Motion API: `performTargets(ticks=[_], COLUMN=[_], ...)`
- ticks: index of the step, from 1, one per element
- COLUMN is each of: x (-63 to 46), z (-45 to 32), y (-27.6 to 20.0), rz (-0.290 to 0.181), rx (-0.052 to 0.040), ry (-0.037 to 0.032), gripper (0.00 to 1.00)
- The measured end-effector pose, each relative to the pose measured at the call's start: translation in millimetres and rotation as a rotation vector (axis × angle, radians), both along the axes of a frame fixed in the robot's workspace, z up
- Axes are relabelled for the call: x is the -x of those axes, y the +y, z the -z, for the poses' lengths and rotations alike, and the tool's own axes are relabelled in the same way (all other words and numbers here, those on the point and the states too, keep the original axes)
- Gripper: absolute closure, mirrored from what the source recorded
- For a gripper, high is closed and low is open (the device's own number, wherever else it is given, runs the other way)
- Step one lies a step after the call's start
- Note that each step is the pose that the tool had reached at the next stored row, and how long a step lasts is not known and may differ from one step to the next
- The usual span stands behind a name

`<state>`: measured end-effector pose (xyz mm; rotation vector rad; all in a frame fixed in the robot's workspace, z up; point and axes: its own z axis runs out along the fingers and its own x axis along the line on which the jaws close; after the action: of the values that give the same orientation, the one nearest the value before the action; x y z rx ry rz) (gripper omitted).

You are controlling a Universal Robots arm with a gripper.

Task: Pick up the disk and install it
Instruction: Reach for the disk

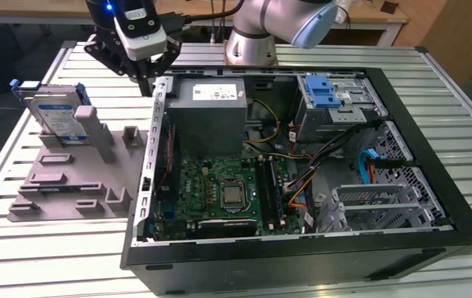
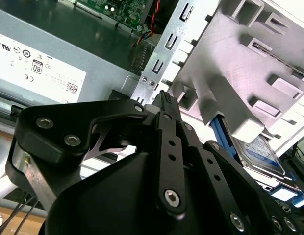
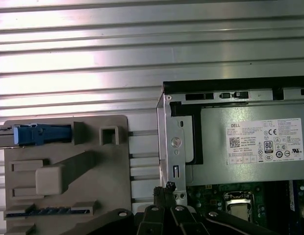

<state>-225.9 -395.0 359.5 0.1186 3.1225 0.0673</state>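
On the table (image 1: pixel 45 267) the open computer case (image 1: pixel 302 264) lies at the exterior view's right. The holder fixture (image 1: pixel 70 186) sits just beside it at the exterior view's left, with the disk (image 1: pixel 58 118) standing on edge in the fixture's far end. The gripper (image 1: pixel 146 87) hangs over the case wall next to the fixture, near the power supply (image 1: pixel 211 108), and the motherboard (image 1: pixel 219 192) lies in front of that supply inside the case

In the exterior view, a post of the grey holder (image 1: pixel 79 180) hid part of the disk (image 1: pixel 54 115), whose lower edge probably sat unseen; the arm (image 1: pixel 257 31) was cut off above.
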Motion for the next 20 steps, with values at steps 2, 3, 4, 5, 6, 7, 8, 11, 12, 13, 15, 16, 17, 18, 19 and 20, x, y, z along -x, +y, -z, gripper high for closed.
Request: performTargets(ticks=[2, 3, 4, 5, 6, 7, 8, 11, 12, 13, 15, 16, 17, 18, 19, 20], x=[0.8, 1.3, 1.8, 2.2, 2.6, 3.1, 4.9, 6.9, 7.4, 7.8, 8.7, 9.1, 9.6, 10.3, 10.6, 10.8], z=[0.4, 0.6, 0.9, 1.1, 1.4, 1.6, 2.5, 3.5, 3.7, 3.9, 4.4, 4.6, 4.7, 4.9, 5.1, 5.3], y=[0.0, 0.0, 0.0, 0.0, 0.0, 0.0, 0.1, 0.0, 0.0, 0.0, 0.1, 0.1, 0.1, 0.0, 0.0, 0.0], rz=[0.000, 0.000, 0.000, 0.000, 0.000, 0.000, 0.000, 0.000, 0.000, 0.000, 0.000, 0.000, 0.000, 0.000, 0.000, 0.000], rx=[0.0000, 0.0000, 0.0000, 0.0000, 0.0000, 0.0000, 0.0000, 0.0001, 0.0000, 0.0000, 0.0000, 0.0000, 0.0001, 0.0001, 0.0000, 0.0001], ry=[0.0002, 0.0003, 0.0004, 0.0005, 0.0006, 0.0007, 0.0010, 0.0013, 0.0014, 0.0014, 0.0014, 0.0016, 0.0017, 0.0017, 0.0017, 0.0019], gripper=[0.89, 0.89, 0.89, 0.89, 0.89, 0.89, 0.89, 0.89, 0.89, 0.89, 0.89, 0.89, 0.89, 0.89, 0.89, 0.89])
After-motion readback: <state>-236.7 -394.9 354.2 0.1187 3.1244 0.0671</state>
